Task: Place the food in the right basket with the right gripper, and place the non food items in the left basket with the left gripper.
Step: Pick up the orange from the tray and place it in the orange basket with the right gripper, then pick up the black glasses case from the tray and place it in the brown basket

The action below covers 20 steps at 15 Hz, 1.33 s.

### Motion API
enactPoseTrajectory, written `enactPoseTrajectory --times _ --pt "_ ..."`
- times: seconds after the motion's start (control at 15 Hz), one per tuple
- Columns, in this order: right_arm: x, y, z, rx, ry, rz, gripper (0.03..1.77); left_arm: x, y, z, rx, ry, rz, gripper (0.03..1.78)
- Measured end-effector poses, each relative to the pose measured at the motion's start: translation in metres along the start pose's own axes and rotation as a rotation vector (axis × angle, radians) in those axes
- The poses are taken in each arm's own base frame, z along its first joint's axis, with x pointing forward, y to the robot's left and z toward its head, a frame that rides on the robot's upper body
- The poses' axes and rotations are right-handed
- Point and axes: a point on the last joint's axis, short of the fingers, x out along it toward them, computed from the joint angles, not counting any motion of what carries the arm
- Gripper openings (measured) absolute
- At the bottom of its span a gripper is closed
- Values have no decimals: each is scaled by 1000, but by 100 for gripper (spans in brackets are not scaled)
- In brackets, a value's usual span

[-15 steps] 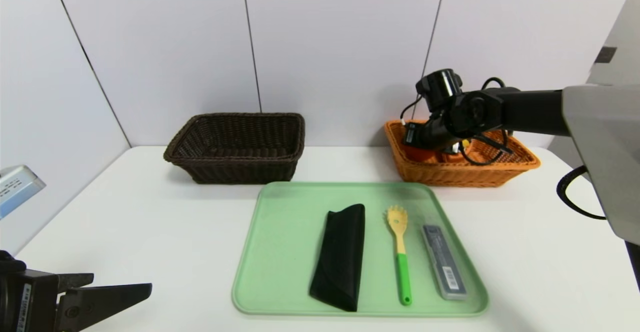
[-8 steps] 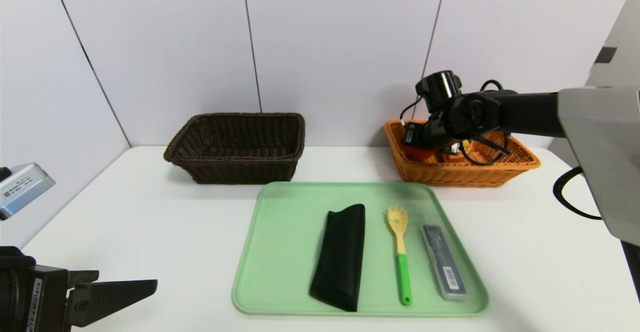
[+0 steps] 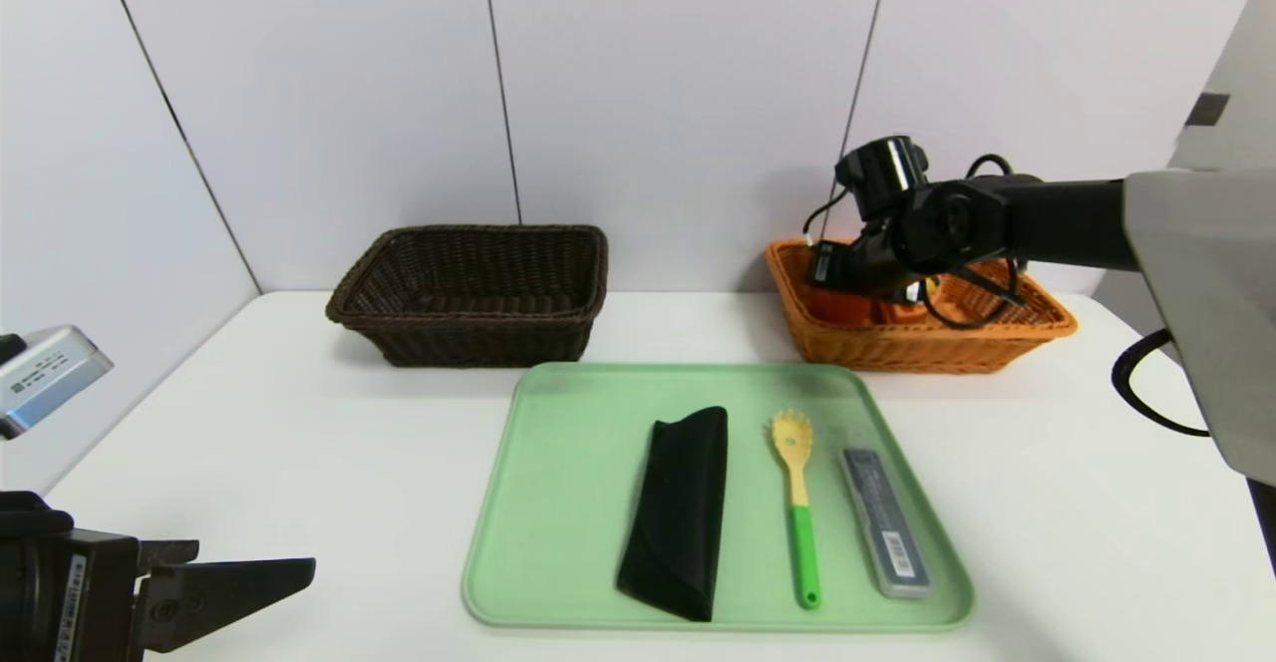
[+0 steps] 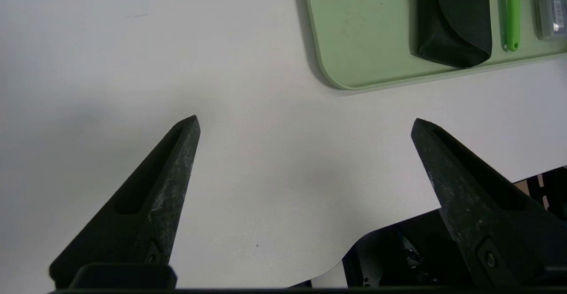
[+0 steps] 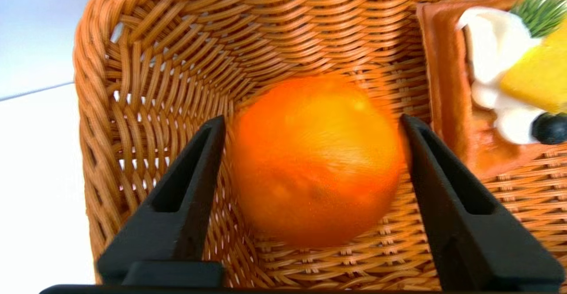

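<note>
White surface [image 3: 329, 443] carries a green tray [image 3: 558, 502] holding 3 items: a black pouch [image 3: 680, 512], a spatula [image 3: 797, 502] and a slim case [image 3: 884, 520]. Inside the orange basket [image 3: 897, 348], the right hand [image 5: 312, 123] stands released around an orange [image 5: 312, 161] beside a pastry [image 5: 487, 86]. Near the surface's front edge the left hand [image 4: 305, 123] hovers released. The dark basket [image 3: 474, 293] sits apart.

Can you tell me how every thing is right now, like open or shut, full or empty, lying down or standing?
Left end effector: open, empty, above the table.
Right end effector: open, around the orange.
Orange: lying in the orange basket.
Pastry: lying beside the orange.
Dark basket: empty.
Black case: shut, flat on the green tray.
Pasta spoon: flat.
Clear box: flat.
</note>
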Motion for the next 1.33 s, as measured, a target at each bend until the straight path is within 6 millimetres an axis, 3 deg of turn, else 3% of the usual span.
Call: enactPoseTrajectory --times 0.33,0.53,0.73,0.93,1.13,1.33 --pt "-7 -1 5 4 -17 2 153 0 0 0 0 0 0 169" --pt "-33 -2 17 -2 -54 -4 159 1 1 -2 -2 5 2 169" --pt "-89 7 30 -13 -101 49 163 1 1 -3 -2 8 4 169" --pt "-156 14 28 -28 -77 97 165 0 -3 8 -5 -30 -12 169" --pt "-209 2 13 36 47 72 167 2 -14 36 -4 -74 -30 169" --pt "-256 -24 -4 26 157 25 168 11 -32 75 8 -93 -55 169"
